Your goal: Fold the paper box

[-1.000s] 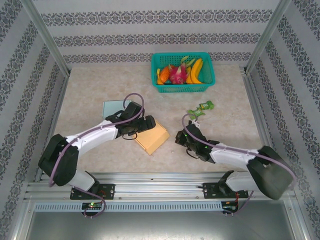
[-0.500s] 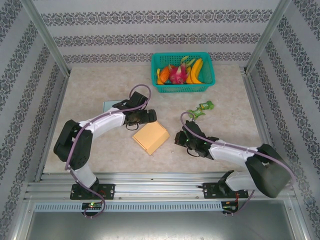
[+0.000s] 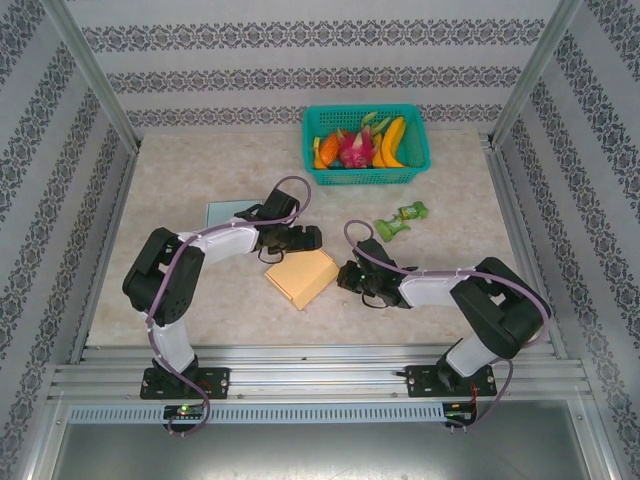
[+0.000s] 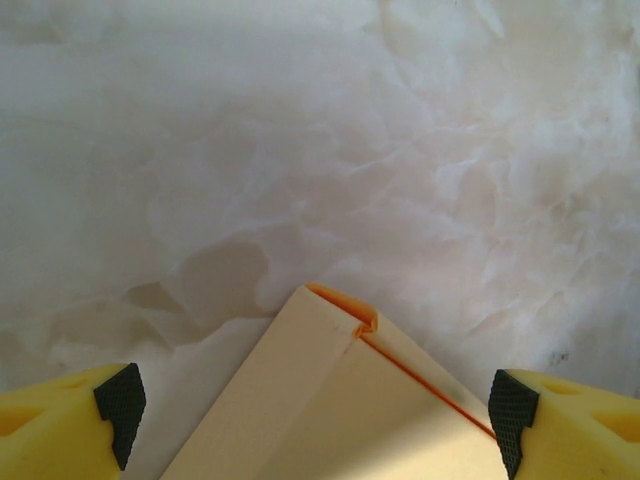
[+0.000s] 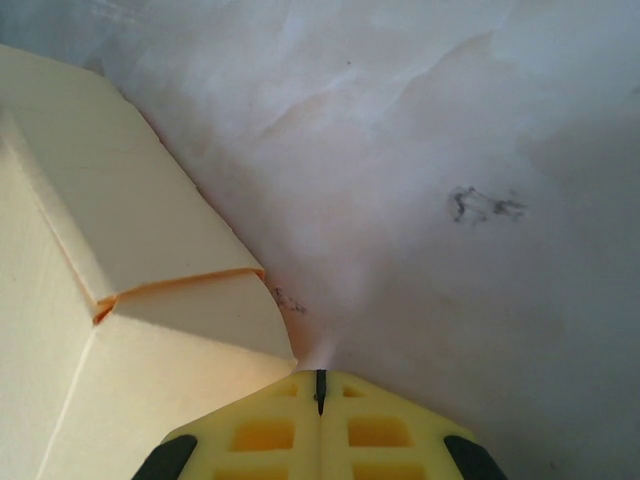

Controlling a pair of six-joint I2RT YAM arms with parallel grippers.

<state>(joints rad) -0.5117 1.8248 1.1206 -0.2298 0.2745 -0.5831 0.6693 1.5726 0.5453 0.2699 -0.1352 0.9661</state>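
Two grippers flanking paper box (image 3: 302,277), lying on table (image 3: 200,300), middle, toward near edge. Left gripper (image 4: 315,415) hovering wide open over box's far corner. Right gripper (image 5: 320,415) sitting closed, tips just beside right flap. Risk: closed tips nudging light box, sliding it out from under open jaws.

- The left gripper (image 3: 310,240) has moved lower over the paper box's far edge.
- The left arm (image 3: 215,243) has swung away from the table's (image 3: 180,300) near edge.
- The right gripper (image 3: 346,275) has slid left, right up beside the box.
- The right arm (image 3: 440,288) has pulled its elbow in closer.
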